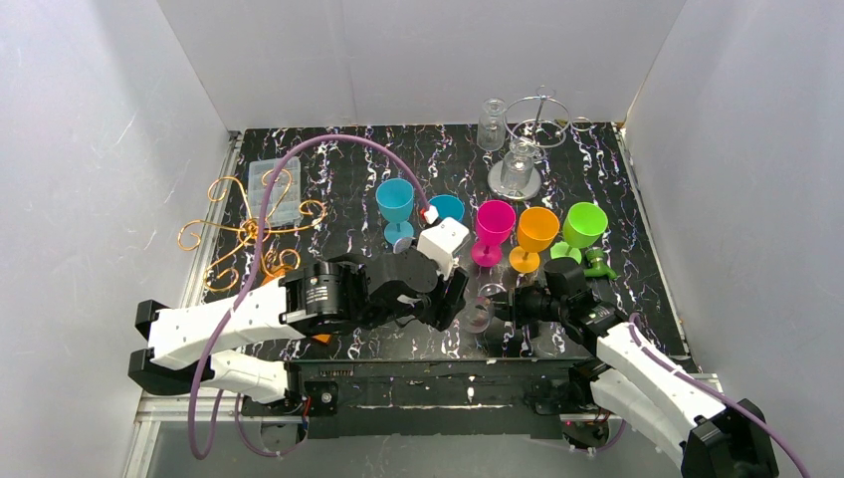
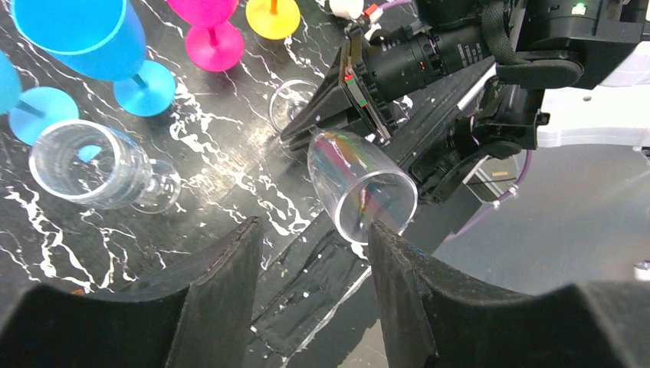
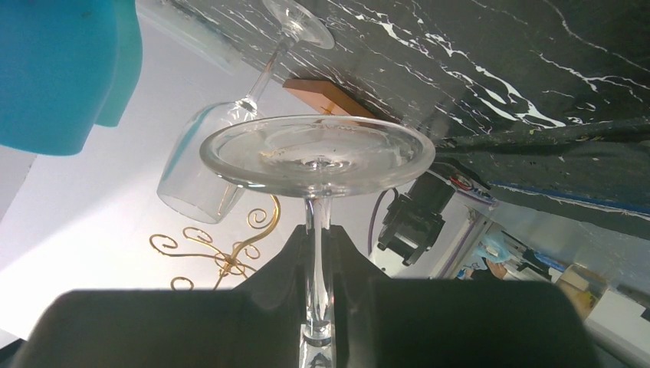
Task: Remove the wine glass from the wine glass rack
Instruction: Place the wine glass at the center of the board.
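Both arms same build: white link shells, black joint housings. left arm [image 1: 224, 324] has a white camera box [image 1: 443, 242] at the wrist, purple cable [image 1: 299, 149] looping off it. right arm [image 1: 652, 383] trails purple cable too. left gripper [image 2: 314, 230]: matte black wedge fingers.

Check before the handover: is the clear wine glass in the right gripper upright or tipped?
Tipped sideways: the right gripper holds the clear wine glass by its stem, rim facing the left gripper.

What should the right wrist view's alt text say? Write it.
The right pincer grips a clear wine glass by its stem, foot toward the camera. Behind are a second clear glass, blue cups and a gold wire stand.
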### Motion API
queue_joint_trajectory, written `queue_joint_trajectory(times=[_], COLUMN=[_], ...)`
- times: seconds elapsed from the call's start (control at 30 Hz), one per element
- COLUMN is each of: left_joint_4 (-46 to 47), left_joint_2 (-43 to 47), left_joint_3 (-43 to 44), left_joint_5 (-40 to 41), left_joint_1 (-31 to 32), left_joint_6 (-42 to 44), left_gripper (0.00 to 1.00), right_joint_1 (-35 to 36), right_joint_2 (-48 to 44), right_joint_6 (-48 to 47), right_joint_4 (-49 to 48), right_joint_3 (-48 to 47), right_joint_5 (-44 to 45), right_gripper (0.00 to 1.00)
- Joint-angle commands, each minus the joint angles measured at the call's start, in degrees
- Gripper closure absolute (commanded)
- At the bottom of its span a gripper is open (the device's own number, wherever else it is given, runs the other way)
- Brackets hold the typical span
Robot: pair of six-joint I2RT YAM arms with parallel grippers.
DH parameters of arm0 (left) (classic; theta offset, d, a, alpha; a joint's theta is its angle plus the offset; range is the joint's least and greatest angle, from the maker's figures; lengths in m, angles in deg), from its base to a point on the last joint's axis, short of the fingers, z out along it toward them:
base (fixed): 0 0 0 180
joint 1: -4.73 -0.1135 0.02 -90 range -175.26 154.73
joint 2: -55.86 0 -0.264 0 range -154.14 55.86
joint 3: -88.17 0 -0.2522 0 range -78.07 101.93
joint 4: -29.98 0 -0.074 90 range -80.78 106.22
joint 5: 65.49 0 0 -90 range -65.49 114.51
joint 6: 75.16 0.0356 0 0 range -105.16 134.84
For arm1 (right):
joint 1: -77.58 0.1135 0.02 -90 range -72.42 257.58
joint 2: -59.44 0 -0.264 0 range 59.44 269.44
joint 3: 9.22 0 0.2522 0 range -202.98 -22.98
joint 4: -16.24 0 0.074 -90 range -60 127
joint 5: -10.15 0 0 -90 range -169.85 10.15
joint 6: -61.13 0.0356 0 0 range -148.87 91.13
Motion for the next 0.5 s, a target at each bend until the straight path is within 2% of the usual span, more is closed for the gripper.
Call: queue_joint_trajectory(times=[0.0,0.47], left_joint_4=[-1.0,-1.5], left_joint_2=[-1.3,-6.2], left_joint_3=[-0.3,-0.9], left_joint_5=[-3.9,-5.3], left_joint_1=[-1.0,-3.2], left_joint_6=[-3.1,-5.2], left_gripper=[0.5,0.53], right_joint_1=[-0.2,-0.2], right_joint_2=[-0.5,-0.1], right_joint_6=[3.1,5.3], right_joint_4=[-5.8,-9.8], right_joint_3=[1.6,4.7], right_joint_5=[-0.7,-1.2], right_gripper=[0.99,0.99])
